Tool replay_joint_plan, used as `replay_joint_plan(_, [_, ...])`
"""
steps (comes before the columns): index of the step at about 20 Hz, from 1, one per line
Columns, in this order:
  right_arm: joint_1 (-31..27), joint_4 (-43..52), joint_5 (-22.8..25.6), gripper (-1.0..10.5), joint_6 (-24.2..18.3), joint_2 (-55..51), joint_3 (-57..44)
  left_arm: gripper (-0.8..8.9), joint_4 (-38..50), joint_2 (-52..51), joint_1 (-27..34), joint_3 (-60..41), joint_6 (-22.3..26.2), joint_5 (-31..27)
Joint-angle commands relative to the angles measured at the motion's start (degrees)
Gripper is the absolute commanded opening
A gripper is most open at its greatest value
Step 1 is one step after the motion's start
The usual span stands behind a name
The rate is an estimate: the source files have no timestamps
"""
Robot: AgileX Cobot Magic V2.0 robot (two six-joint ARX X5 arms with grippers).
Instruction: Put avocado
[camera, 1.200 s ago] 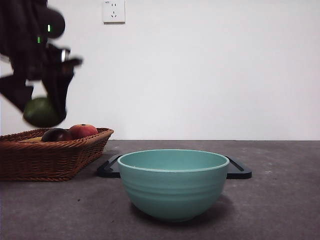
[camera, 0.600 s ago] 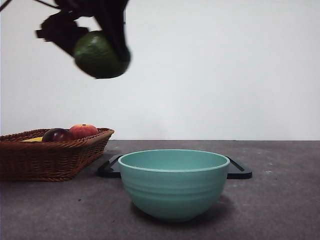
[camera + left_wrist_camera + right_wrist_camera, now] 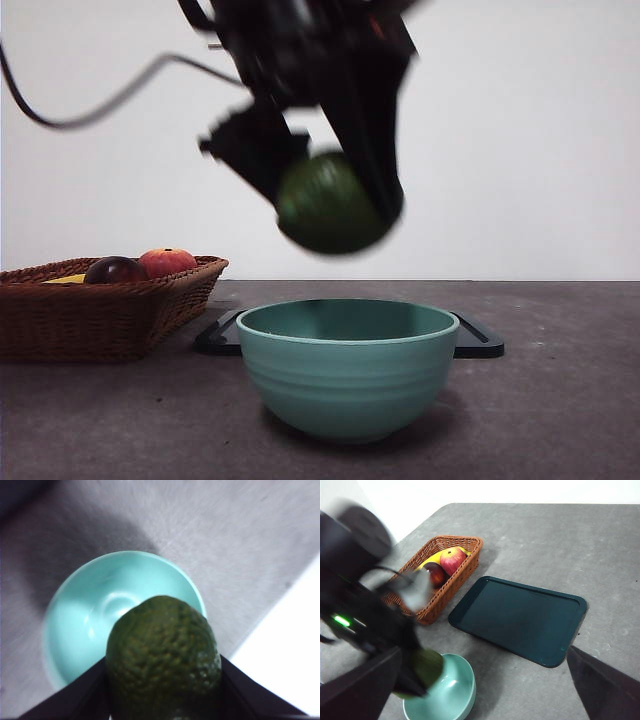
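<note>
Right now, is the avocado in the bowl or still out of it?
Out. The avocado hangs above the teal bowl, clamped in the left tool, clear of the rim.

We see a grey matte table (image 3: 560,400), on it our teal bowl (image 3: 347,368) directly below the left gripper's jaws, a dark flat tray (image 3: 520,619) just behind the bowl, a brown wicker basket (image 3: 100,315) off beside the tray

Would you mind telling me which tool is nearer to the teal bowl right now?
The left. The left tool hangs just above the teal bowl, shut on the avocado. The right tool waits higher up and off to the side, open.
</note>
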Motion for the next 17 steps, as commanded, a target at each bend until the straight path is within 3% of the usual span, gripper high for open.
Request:
replay_joint_plan(1, [0.09,0.59,-0.15,6.6,-0.46,0.15,1.11,1.75,1.36,3.87,-1.4,1.18,-0.15,-1.46])
replay_joint_plan(5, [0.09,0.59,-0.13,6.6,-0.46,0.15,1.11,1.75,2.38,8.26,-1.68,1.18,-0.52,-5.81])
replay_joint_plan(17, [0.09,0.59,-0.13,6.6,-0.5,0.15,1.11,1.76,4.81,13.75,-1.88,1.18,-0.81,-5.92])
